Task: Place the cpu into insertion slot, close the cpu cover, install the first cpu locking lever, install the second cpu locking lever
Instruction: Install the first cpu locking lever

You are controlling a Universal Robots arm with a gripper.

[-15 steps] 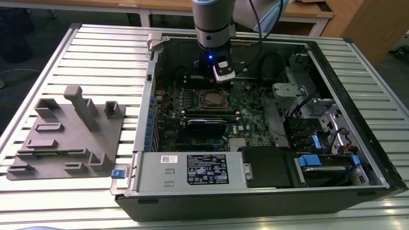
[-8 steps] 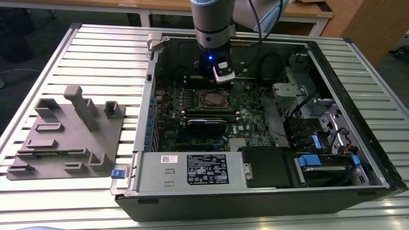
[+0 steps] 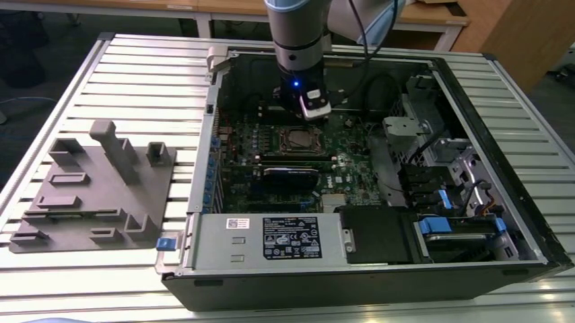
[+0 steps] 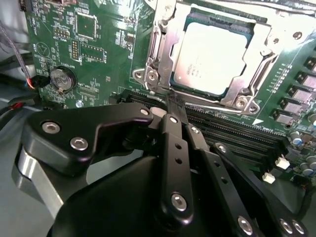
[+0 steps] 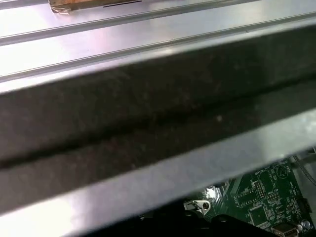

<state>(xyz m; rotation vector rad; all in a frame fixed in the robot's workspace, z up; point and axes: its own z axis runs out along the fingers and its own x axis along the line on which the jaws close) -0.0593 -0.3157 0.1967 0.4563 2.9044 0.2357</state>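
The cpu [image 4: 212,57] lies in its socket on the green board [image 4: 94,49], its pale metal top bright under the light. The cpu cover [image 4: 254,74] is folded down flat around it as a silvery frame. A thin wire locking lever [image 4: 217,107] runs along the socket edge nearest my fingers, and another silvery lever bar [image 4: 154,47] lies along the adjoining side. My gripper [image 4: 174,103] is shut with nothing in it, its black tip touching the socket's corner at the end of the wire lever. In the exterior view the gripper [image 3: 310,111] hangs just behind the socket [image 3: 301,140].
The open computer case [image 3: 207,168] lies on a slatted table. A grey box with a white label [image 3: 287,235] sits at its front, drive bays [image 3: 449,202] on the exterior view's right. A grey fixture block [image 3: 90,188] stands outside. Memory slots [image 4: 237,136] and a coin battery [image 4: 61,79] flank the socket.
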